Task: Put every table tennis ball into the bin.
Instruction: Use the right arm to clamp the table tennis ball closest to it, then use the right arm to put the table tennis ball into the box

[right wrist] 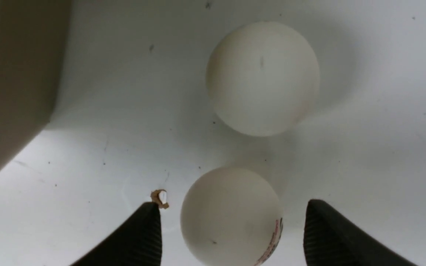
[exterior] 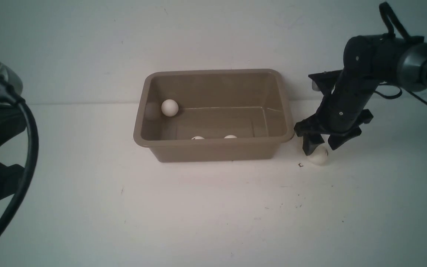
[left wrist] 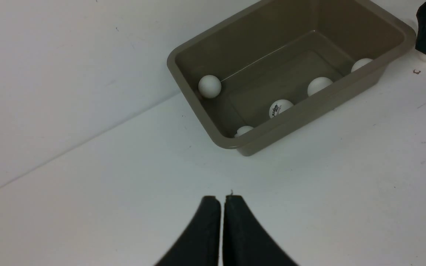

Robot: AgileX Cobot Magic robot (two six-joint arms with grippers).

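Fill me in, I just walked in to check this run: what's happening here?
Five table tennis balls lie in the tan bin. The robot's open right pincer straddles a sixth ball on the table by the bin's right end, not yet gripping; a seventh ball sits next to it. The left pincer is shut and empty, away from the bin.

Centre frame, the bin (exterior: 213, 152) stands on the tabletop (exterior: 198, 215), five balls (left wrist: 209, 86) inside; two balls (right wrist: 263, 77) lie just right of it.
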